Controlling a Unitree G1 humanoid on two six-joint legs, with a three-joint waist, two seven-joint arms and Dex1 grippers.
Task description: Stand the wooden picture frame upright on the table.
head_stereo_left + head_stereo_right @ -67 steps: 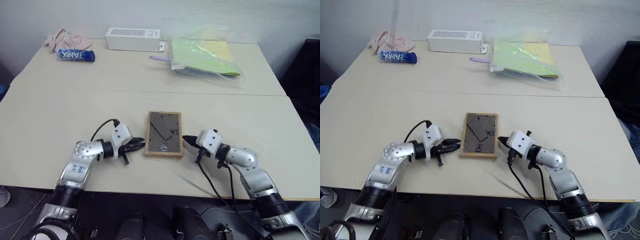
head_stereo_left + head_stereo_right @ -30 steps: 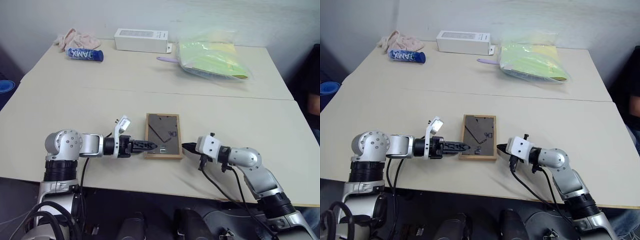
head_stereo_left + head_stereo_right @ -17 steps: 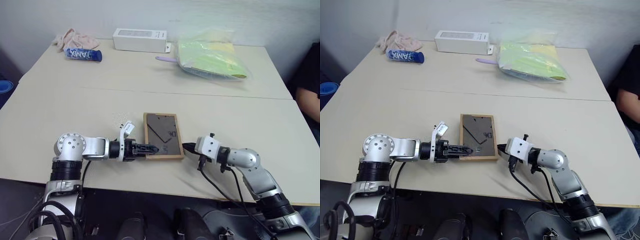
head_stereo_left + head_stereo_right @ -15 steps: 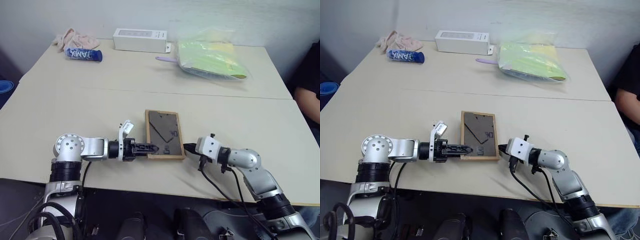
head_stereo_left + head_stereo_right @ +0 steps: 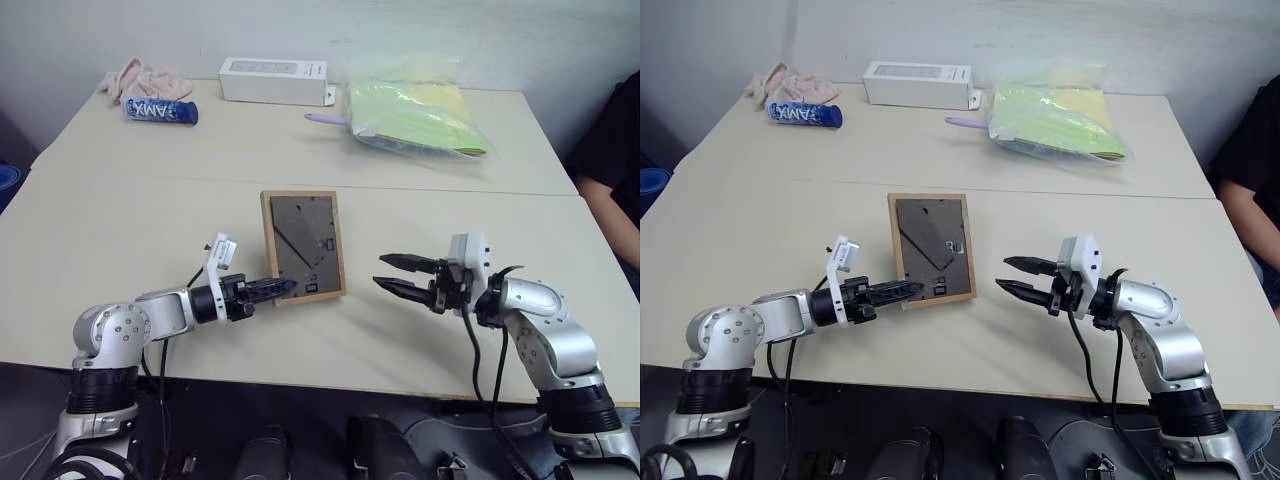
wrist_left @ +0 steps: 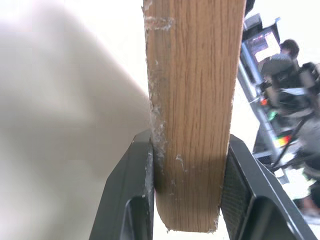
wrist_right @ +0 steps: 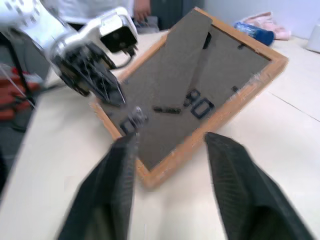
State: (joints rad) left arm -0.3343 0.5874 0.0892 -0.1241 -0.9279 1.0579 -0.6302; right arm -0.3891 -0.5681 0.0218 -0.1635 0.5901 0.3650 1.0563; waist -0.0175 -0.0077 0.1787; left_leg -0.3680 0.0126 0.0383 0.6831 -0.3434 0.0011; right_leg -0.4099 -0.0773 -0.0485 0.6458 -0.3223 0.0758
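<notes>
The wooden picture frame [image 5: 303, 246] is tilted up off the table [image 5: 150, 230], its dark grey back and fold-out stand facing me. My left gripper [image 5: 277, 288] is shut on the frame's near left corner; in the left wrist view the light-wood edge [image 6: 192, 75] sits clamped between both black fingers [image 6: 137, 200]. My right gripper [image 5: 400, 277] hangs open a little to the frame's right, pointing at it and not touching. The right wrist view looks between its spread fingers [image 7: 117, 195] at the frame's back [image 7: 195, 95] and at the left gripper [image 7: 107, 82].
Along the far edge lie a long white box [image 5: 272, 80], a blue tube [image 5: 159, 110], a pink cloth [image 5: 140, 77], a purple pen [image 5: 325, 118] and a clear bag of yellow-green papers [image 5: 415, 115]. A person [image 5: 612, 150] sits at the right edge.
The left gripper has shut on the frame's near corner and tipped the frame up from lying flat. The right gripper rose off the table and opened. The camera view shifted slightly.
</notes>
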